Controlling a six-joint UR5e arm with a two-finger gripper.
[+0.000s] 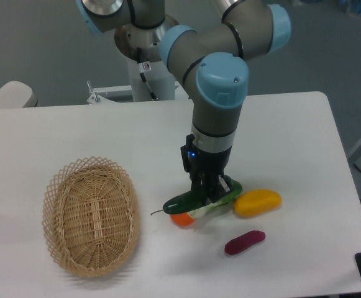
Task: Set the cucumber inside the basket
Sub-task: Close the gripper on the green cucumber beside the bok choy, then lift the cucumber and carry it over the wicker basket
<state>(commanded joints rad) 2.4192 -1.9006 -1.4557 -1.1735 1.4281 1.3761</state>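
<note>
Black two-finger gripper (pixel 206 194) holds the slim dark green glossy cucumber (pixel 183 202) well above the table, fingers either side of it. Cucumber is held above the white table (pixel 292 124) near the front edge, about mid-width, stem tip pointing toward the oval tan wicker basket (pixel 91 215) at front left, apart from it. Leafy green-white bok choy (pixel 225 197) and a small orange piece (pixel 182 219) lie on the table below the cucumber. Yellow oblong vegetable (pixel 257 202) just right; dark purple-red oblong vegetable (pixel 244 242) nearer the front edge.
</note>
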